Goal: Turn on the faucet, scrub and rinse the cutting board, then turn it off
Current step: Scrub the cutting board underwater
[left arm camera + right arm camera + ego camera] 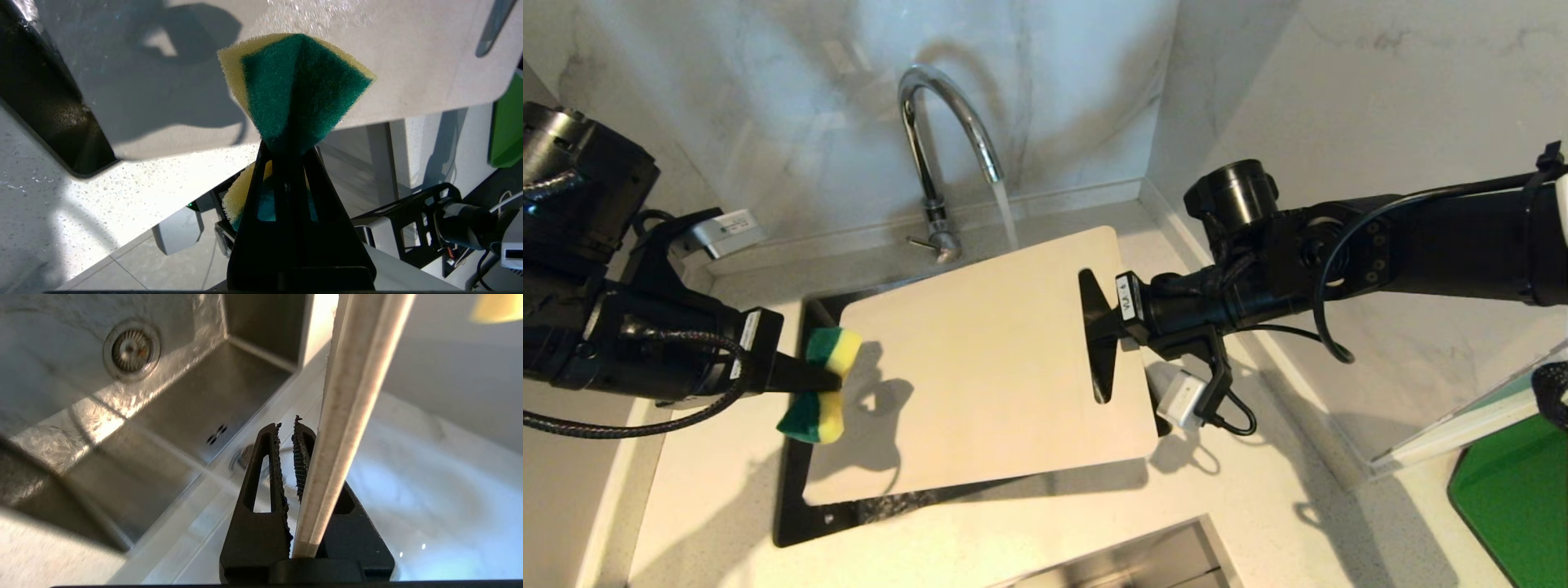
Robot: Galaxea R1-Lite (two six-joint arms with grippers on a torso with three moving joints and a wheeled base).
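The chrome faucet (929, 139) stands behind the sink, with water (1006, 208) running from its spout down behind the far edge of the cutting board (980, 359). The pale beige board hangs tilted over the sink. My right gripper (1098, 327) is shut on the board at its handle slot; the right wrist view shows the board (359, 396) edge-on between the jaws of the right gripper (286, 433). My left gripper (829, 380) is shut on a yellow-and-green sponge (833, 347) at the board's left edge. In the left wrist view the sponge (294, 85) fans out beyond the left gripper (288, 149).
The dark-rimmed sink (792, 490) lies under the board, and its steel basin (184, 400) and drain (130, 349) show in the right wrist view. The faucet lever (920, 242) sticks out at the base. A bright green mat (1515, 498) lies at the far right. Marble walls close the back corner.
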